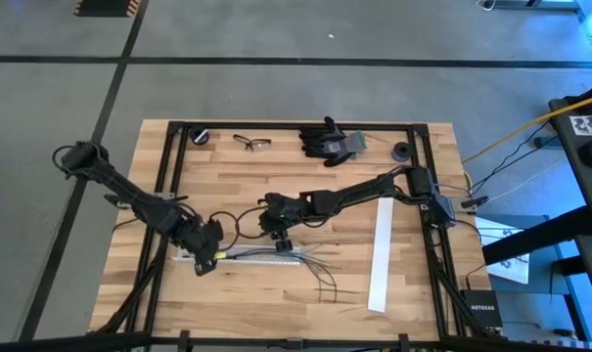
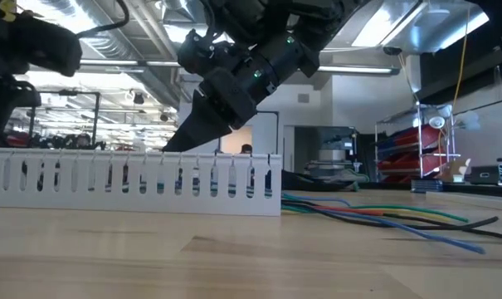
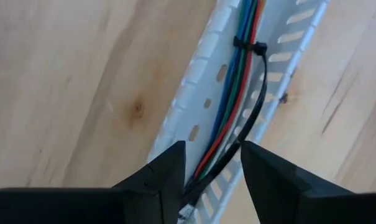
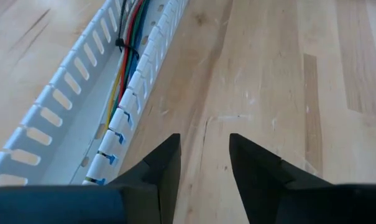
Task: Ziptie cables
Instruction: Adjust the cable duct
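1. The cables point(image 3: 234, 93) lay in a slotted white trough point(image 1: 247, 256) near the front of the wooden desk point(image 1: 227, 176), a bundle of blue, green and red wires running along its floor.
2. A black ziptie point(image 3: 250, 47) was cinched round the bundle inside the trough, its loose tail point(image 3: 253, 118) trailing back toward the left gripper point(image 3: 212, 155).
3. The left gripper's jaws stood apart over one end of the trough, straddling the wires and the tail; the pictures did not settle whether they touched either.
4. The right gripper point(image 4: 203, 149) hovered above bare desk just beside the trough's slotted wall, jaws parted with nothing between them.
5. Past the trough's open end the wires point(image 2: 383, 218) splayed across the desk: green, blue, red and dark strands.
6. Elsewhere on the desk lay a long flat white strip point(image 1: 381, 254), a pair of black gloves point(image 1: 330, 140), safety glasses point(image 1: 251, 143) and a small black roll point(image 1: 401, 151).
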### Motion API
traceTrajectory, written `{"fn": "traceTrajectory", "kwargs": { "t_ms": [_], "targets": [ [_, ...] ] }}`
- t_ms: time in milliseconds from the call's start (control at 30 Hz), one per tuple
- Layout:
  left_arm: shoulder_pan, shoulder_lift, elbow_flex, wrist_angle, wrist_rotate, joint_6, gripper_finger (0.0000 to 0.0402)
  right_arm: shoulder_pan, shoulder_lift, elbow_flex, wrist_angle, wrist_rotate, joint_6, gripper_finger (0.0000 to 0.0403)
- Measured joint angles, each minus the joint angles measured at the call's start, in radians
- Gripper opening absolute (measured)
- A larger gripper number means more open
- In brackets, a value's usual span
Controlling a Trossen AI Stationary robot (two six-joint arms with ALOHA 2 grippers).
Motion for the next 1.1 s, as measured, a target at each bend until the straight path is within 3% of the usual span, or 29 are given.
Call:
{"fn": "traceTrajectory", "kwargs": {
  "t_ms": [433, 633, 767, 933, 1100],
  "targets": [
    [-0.046, 0.103, 0.002, 0.022, 0.01, -0.036, 0.014, 0.0, 0.0, 0.001, 0.001, 0.0, 0.0, 0.0122],
    [-0.047, 0.103, 0.0, 0.016, 0.006, -0.027, 0.014, 0.018, -0.024, 0.064, 0.006, -0.041, 0.008, 0.0122],
    [-0.047, 0.103, 0.0, 0.018, -0.001, 0.008, 0.014, 0.057, -0.012, 0.084, 0.184, -0.071, 0.069, 0.0122],
    [-0.046, 0.104, -0.001, 0.021, -0.023, 0.046, 0.014, 0.092, 0.087, 0.08, 0.374, -0.033, 0.178, 0.0122],
    [-0.048, 0.104, -0.002, 0.064, -0.095, 0.081, 0.014, 0.118, 0.142, 0.121, 0.363, 0.011, 0.235, 0.0105]
  ]
}}
